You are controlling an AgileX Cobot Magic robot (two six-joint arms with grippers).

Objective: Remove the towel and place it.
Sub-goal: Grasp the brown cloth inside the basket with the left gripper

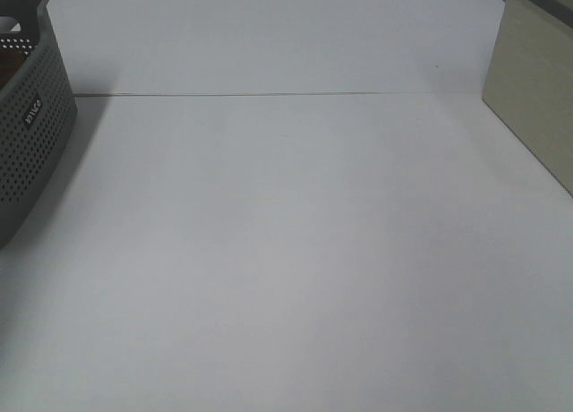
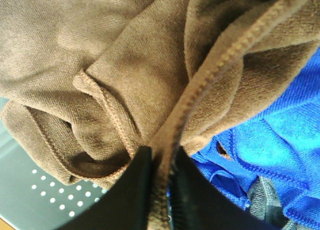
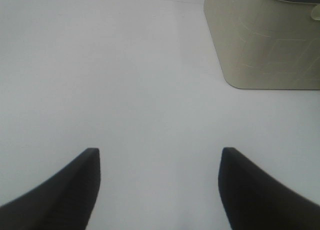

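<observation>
The towel [image 2: 150,65] is a brown terry cloth with stitched hems, bunched in folds and filling most of the left wrist view. My left gripper [image 2: 161,162] is shut on a hemmed edge of it, the cloth pinched between the two black fingers. A blue cloth [image 2: 280,155] lies under the towel beside it. The grey perforated basket [image 1: 27,134] stands at the left edge of the exterior high view; only a bit of its inside and of the towel is in sight there. My right gripper [image 3: 160,157] is open and empty above the white table [image 1: 295,251].
A beige bin [image 1: 533,81] stands at the back right of the table and also shows in the right wrist view [image 3: 265,45]. A perforated grey basket wall [image 2: 45,185] shows below the towel. A white backboard [image 1: 269,36] closes the table's far side.
</observation>
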